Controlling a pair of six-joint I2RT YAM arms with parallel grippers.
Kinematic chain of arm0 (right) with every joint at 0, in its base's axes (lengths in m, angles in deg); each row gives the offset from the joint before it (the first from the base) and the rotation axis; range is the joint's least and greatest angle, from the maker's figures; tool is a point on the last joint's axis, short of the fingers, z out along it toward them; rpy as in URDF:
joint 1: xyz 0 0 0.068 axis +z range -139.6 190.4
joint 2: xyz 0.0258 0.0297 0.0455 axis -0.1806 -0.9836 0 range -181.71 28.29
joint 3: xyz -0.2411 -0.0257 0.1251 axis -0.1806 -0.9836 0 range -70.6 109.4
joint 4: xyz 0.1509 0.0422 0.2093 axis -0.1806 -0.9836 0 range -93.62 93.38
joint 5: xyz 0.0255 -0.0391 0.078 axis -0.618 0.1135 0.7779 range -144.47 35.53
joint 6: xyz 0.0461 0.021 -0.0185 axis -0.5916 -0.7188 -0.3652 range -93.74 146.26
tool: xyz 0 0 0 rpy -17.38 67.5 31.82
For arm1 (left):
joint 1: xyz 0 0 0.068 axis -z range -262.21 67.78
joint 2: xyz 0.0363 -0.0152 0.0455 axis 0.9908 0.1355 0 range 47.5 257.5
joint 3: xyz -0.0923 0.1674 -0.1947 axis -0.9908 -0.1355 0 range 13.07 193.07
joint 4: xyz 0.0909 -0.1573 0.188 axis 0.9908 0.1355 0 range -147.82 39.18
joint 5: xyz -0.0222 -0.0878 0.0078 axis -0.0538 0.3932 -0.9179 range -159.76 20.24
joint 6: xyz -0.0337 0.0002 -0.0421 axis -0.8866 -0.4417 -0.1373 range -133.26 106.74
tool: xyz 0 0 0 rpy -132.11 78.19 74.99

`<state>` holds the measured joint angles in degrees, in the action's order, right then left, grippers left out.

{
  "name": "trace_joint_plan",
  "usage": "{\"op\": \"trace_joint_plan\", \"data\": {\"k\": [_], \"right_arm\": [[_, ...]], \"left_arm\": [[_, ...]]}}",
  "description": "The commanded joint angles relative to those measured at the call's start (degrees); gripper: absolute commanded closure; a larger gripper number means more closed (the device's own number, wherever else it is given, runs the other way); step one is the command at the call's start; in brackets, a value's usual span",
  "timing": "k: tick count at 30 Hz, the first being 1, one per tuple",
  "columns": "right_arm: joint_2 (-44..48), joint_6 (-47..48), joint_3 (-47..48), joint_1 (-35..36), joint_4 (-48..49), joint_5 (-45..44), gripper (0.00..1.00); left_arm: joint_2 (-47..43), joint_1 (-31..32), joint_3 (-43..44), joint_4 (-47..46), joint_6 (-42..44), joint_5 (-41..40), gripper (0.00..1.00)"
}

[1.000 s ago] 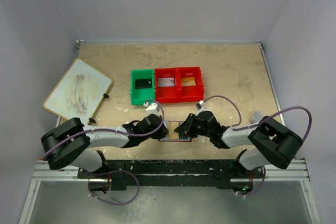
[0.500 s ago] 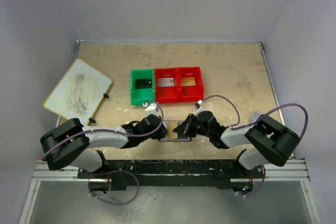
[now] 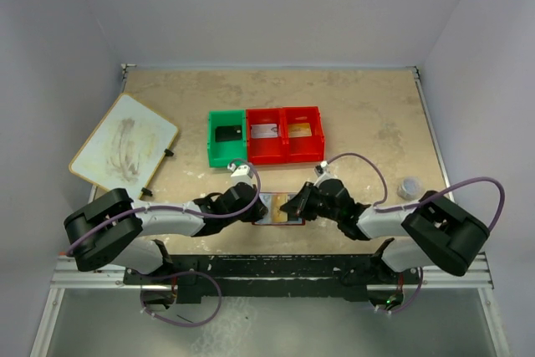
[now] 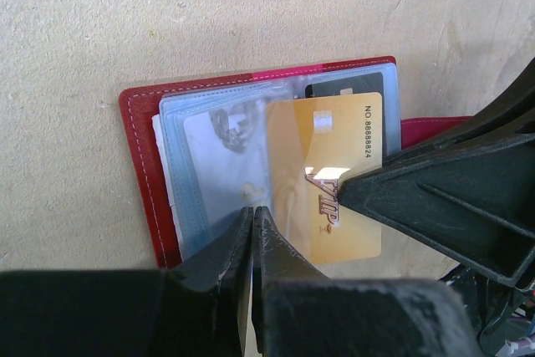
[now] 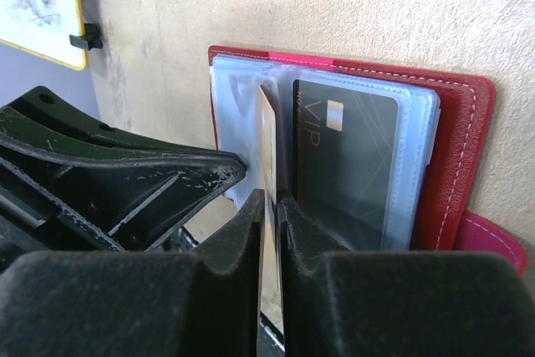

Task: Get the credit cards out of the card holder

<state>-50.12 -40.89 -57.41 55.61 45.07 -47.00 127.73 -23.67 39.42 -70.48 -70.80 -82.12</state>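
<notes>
The card holder [image 4: 138,148] is laid open on the table [image 3: 359,114] between both grippers. The fingers of the left gripper [image 4: 252,236] are pressed together at the edge of a clear sleeve [image 4: 209,181]. The gold card [image 4: 326,173], partly drawn out, is pinched by the nearly closed right gripper [image 5: 269,206]. A black card [image 5: 343,165] is seated in its sleeve.
</notes>
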Motion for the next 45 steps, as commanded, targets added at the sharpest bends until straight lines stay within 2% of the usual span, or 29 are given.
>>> {"op": "trace_joint_plan", "data": {"k": [1,5,12,18,26,28,31,38,45], "right_arm": [[-1.16,0.63,0.35,-0.18,1.61,0.64,0.85],[-1.82,0.60,0.75,-0.20,2.45,0.96,0.83],[-0.24,1.41,1.85,-0.21,-1.51,-0.18,1.00],[7.58,4.27,1.41,-0.54,-8.82,-4.51,1.00],[22.15,14.13,2.40,-0.56,-20.75,-11.48,1.00],[25.86,16.88,2.67,-0.56,-22.04,-13.09,1.00],[29.83,22.19,3.97,-0.56,-22.42,-14.23,1.00],[32.12,40.64,8.67,-0.52,-18.04,-22.75,1.00],[26.20,70.57,13.14,-0.56,-9.44,-28.39,1.00]], "left_arm": [[0.96,0.21,-0.63,3.36,0.53,0.38,1.00],[1.22,0.25,-0.47,3.39,0.52,0.58,1.00],[1.12,0.25,-0.33,3.73,0.17,0.43,1.00],[0.27,0.23,-0.43,3.62,0.56,0.44,1.00],[-3.25,0.25,0.64,5.13,1.31,-0.74,0.98],[-5.01,0.26,0.99,6.29,1.86,-1.46,0.94],[-8.60,0.25,2.36,10.55,2.83,-3.75,0.80],[-14.53,0.25,7.04,20.99,5.82,-10.70,0.59],[-18.67,0.23,6.14,24.33,3.93,-13.87,0.40]]}}
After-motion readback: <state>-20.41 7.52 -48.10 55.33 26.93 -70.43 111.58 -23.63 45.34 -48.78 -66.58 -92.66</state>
